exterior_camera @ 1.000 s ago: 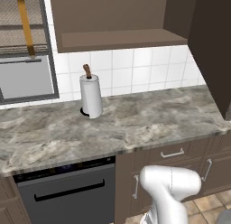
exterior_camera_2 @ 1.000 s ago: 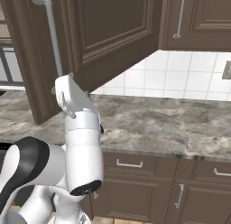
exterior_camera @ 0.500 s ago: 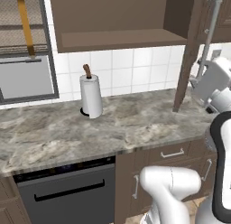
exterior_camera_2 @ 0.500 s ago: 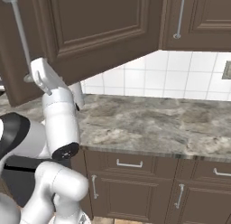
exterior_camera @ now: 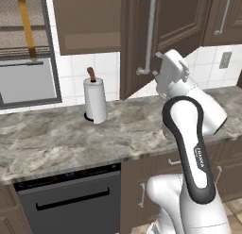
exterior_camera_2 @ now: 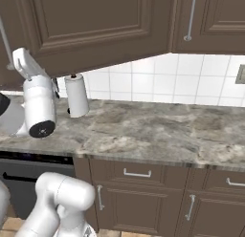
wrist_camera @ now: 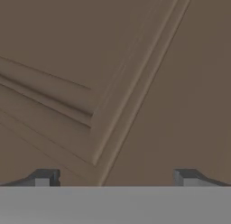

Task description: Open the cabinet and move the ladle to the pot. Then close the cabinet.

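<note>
You have the cabinet (exterior_camera: 160, 35) door swung open and the gripper (wrist_camera: 113, 178) spread wide, empty, close against its raised panel — the ladle can't be made out, but only finishing the closing remains.

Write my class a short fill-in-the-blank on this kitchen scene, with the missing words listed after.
1. The cabinet door stands ____.
2. The gripper faces the door with its jaws ____.
3. The paper-towel roll stands on the ____.
4. Below the counter, left of the arm, is a ____.

Missing words: open; open; counter; dishwasher
</note>
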### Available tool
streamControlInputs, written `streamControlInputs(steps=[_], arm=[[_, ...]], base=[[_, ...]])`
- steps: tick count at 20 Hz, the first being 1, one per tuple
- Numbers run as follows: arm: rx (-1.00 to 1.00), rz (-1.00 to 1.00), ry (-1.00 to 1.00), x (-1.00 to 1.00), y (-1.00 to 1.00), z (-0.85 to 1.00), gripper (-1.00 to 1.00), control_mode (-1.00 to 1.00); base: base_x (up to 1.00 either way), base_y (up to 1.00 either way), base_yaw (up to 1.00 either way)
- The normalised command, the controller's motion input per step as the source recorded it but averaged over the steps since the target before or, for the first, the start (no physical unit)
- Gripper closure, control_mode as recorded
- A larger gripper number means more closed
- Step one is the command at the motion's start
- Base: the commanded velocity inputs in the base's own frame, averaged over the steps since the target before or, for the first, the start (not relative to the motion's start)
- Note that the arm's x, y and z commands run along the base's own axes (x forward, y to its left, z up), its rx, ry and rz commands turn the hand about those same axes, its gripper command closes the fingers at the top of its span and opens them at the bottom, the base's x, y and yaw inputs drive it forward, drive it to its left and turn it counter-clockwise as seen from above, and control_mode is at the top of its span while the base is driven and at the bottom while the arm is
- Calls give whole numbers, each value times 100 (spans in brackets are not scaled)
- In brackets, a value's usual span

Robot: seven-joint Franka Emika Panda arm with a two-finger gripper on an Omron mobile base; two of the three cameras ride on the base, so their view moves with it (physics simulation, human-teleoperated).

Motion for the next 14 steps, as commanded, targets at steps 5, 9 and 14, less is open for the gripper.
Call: streamControlInputs(steps=[5, 9, 14], arm=[[0, 0, 0, 88, 80, 1, -100, -100], [0, 0, 0, 77, 52, 8, -100, -100], [0, 0, 0, 82, 38, 14, -100, -100]], base=[[0, 0, 0], [0, 0, 0], [0, 0, 0]])
